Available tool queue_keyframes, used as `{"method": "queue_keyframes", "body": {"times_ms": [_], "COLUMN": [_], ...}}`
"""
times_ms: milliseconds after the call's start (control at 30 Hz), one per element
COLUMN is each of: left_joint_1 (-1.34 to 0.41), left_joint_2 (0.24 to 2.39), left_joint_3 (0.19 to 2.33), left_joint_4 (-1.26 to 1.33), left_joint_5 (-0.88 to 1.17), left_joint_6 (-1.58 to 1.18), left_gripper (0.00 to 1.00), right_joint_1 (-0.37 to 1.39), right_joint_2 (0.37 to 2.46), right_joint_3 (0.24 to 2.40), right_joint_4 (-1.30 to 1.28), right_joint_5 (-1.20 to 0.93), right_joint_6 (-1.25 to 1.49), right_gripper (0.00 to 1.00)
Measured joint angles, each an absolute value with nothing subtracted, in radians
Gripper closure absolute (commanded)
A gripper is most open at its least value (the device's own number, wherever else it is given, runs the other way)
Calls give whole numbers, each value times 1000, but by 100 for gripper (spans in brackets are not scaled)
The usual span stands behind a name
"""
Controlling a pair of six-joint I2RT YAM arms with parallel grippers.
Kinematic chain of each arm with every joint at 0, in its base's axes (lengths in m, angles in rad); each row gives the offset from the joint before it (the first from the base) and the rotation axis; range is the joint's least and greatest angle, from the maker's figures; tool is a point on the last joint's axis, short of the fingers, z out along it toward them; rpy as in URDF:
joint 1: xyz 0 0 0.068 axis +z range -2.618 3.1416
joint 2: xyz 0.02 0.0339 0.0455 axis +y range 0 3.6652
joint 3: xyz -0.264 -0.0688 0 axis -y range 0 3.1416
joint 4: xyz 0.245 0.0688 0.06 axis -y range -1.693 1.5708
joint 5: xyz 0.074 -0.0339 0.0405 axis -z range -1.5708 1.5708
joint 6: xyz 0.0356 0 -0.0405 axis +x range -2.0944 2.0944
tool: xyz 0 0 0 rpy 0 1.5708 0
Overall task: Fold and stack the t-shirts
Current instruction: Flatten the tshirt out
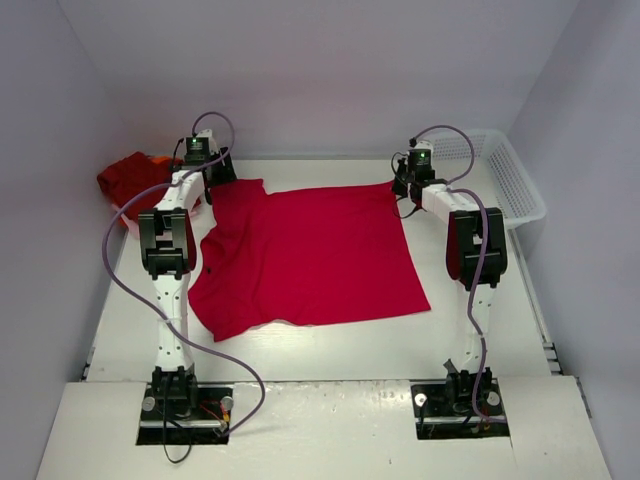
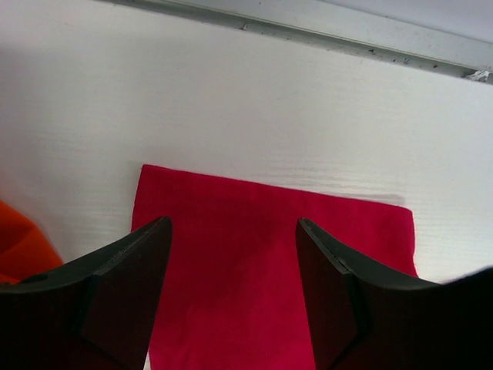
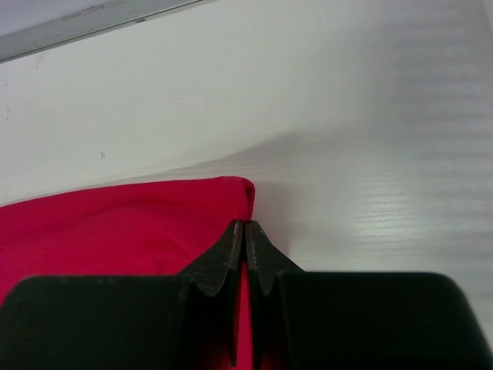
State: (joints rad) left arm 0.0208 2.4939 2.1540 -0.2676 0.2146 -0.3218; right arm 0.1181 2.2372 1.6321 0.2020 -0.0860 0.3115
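A red t-shirt [image 1: 310, 255] lies spread flat across the middle of the table. My left gripper [image 1: 215, 172] hovers open over its far left sleeve [image 2: 269, 216], fingers [image 2: 131, 270] either side of the cloth, nothing held. At the far right corner, my right gripper [image 1: 403, 188] is shut on the t-shirt's edge. In the right wrist view the shut gripper [image 3: 245, 225] pinches the red corner [image 3: 139, 223], with cloth showing between the fingers. More red t-shirts [image 1: 135, 178] sit bunched at the far left of the table.
A white mesh basket [image 1: 505, 175] stands at the back right, beside the right arm. Orange-red cloth [image 2: 23, 247] shows at the left edge of the left wrist view. The back wall's rail [image 2: 323, 35] runs close behind the sleeve.
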Motion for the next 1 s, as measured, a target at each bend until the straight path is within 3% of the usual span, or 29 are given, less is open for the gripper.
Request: {"method": "queue_keyframes", "body": {"times_ms": [600, 667, 700, 800, 1000], "left_joint_1": [-4, -15, -19, -32, -45], "left_joint_2": [2507, 2507, 2508, 2512, 2512], "left_joint_3": [2186, 2189, 2192, 2196, 2197], "left_joint_4": [-368, -377, -383, -402, -420], "left_joint_5": [205, 207, 208, 211, 208], "left_joint_6": [-323, -324, -326, -326, -322], "left_gripper": [41, 48, 60, 77, 100], "right_joint_1": [118, 118, 118, 118, 118], "right_joint_2": [2238, 2238, 2238, 2238, 2238], "right_joint_3": [1598, 1592, 1590, 1590, 1590], "right_joint_4": [228, 228, 228, 228, 228], "right_joint_5": [-99, -99, -100, -101, -102], "right_joint_6": [326, 329, 329, 332, 336], "right_gripper": [100, 100, 100, 100, 100]}}
